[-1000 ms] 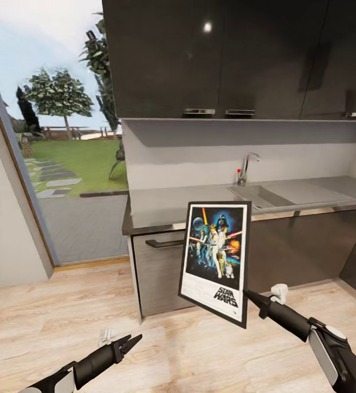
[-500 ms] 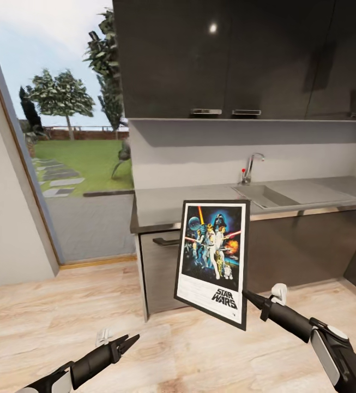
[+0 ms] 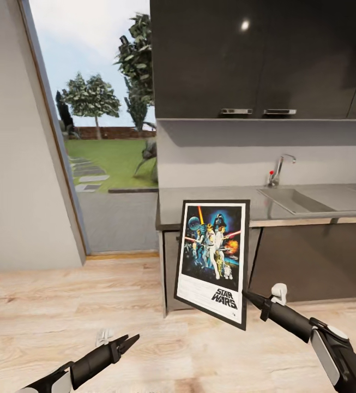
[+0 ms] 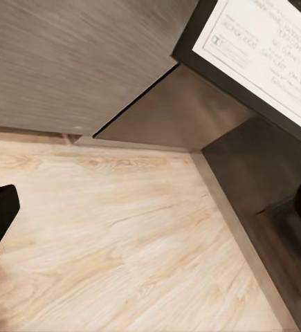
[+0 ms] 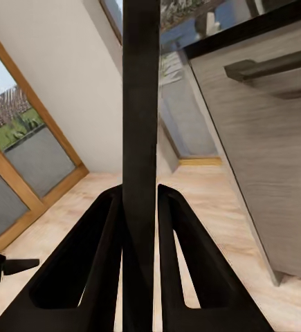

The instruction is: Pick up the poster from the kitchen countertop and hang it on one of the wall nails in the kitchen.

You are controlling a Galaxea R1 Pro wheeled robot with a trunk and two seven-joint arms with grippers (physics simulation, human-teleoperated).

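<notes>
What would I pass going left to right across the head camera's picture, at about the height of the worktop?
White wall → glass door to the garden → the poster, held up in the right gripper → tap → sink set in the kitchen countertop.

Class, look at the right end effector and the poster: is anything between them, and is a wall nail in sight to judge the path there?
Nothing stands between them: the right end effector is shut on the poster, its fingers pinching the frame edge. No nail is visible, so the path cannot be judged.
</notes>
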